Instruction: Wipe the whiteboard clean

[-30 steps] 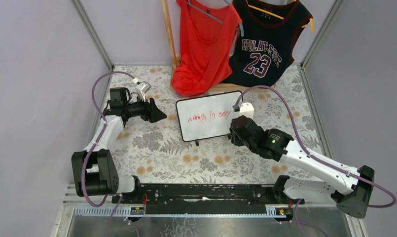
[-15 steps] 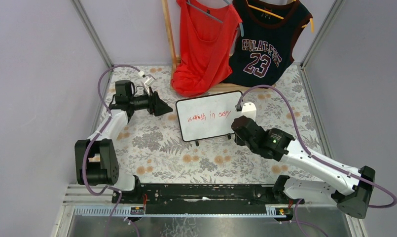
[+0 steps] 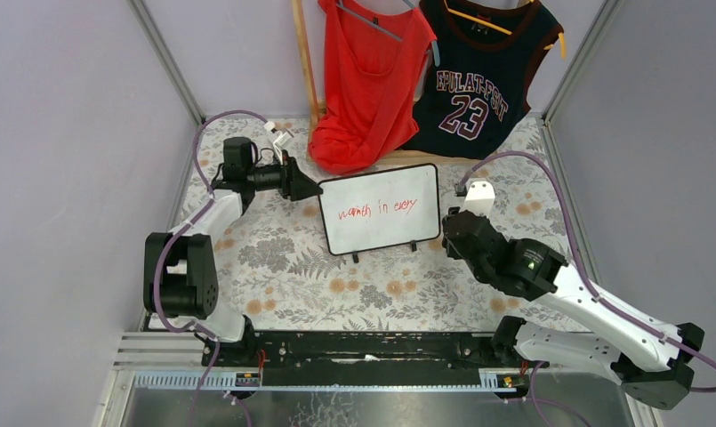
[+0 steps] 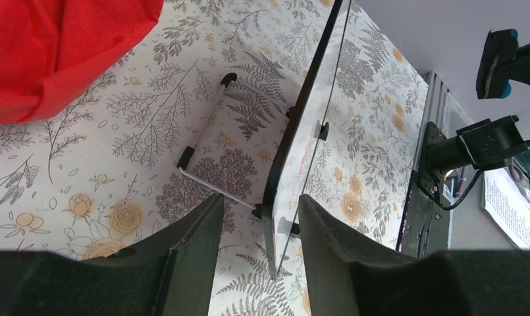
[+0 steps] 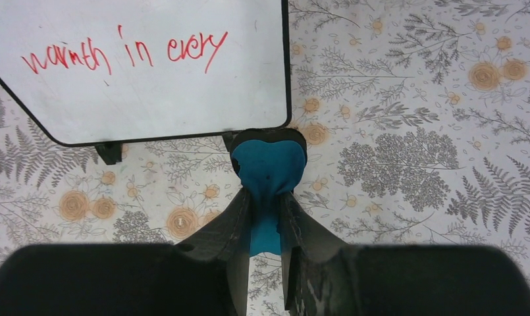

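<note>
The whiteboard [image 3: 379, 212] stands tilted mid-table on its wire stand, with red handwriting "warmth in every" across its middle. My left gripper [image 3: 313, 189] is open at the board's left edge. In the left wrist view the black-framed edge [image 4: 300, 125] lies between my open fingers [image 4: 196, 230] without visible contact. My right gripper [image 3: 449, 233] is shut on the blue eraser [image 5: 267, 168]. It hovers just below and right of the board's lower right corner [image 5: 275, 122], off the white surface. The writing shows in the right wrist view [image 5: 124, 52].
A red tank top [image 3: 367, 80] and a dark "23" jersey [image 3: 478, 84] hang on a wooden rack [image 3: 306, 62] right behind the board. Its wire stand [image 4: 206, 128] rests on the floral cloth. Enclosure walls close in on both sides.
My left gripper has swung right and toward the back, up to the board's left edge. My right gripper has drawn back to the right with the eraser. The writing is unchanged.
</note>
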Robot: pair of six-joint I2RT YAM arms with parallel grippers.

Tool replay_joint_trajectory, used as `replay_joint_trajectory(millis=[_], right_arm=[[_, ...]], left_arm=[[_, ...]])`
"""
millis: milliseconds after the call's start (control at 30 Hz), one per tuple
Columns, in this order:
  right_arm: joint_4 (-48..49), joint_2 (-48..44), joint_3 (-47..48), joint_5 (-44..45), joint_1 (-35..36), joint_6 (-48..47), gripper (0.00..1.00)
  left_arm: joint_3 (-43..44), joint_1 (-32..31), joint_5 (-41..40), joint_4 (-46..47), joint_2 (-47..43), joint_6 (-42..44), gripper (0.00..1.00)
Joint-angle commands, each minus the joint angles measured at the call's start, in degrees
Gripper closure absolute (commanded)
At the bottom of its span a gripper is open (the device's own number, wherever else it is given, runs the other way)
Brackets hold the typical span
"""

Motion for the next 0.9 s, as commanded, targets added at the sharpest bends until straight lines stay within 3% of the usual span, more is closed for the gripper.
replay_joint_trajectory(millis=[0, 333, 733, 867], right_arm=[[-1.3, 0.6, 1.5, 2.8, -0.2, 1.6, 1.0], [-0.6, 1.7, 1.1, 2.6, -0.2, 2.3, 1.0], [0.0, 3.2, 1.2, 2.4, -0.2, 1.8, 1.0], [0.3, 3.7, 1.3, 2.3, -0.2, 1.8, 1.0]], left_arm=[[1.6, -0.4, 2.8, 8.0, 2.4, -4.6, 0.56], [2.5, -2.3, 3.7, 9.1, 4.0, -6.0, 0.57], [2.8, -4.0, 3.9, 9.2, 4.9, -6.3, 0.65], [3.2, -4.1, 3.6, 8.8, 5.3, -6.3, 0.76]])
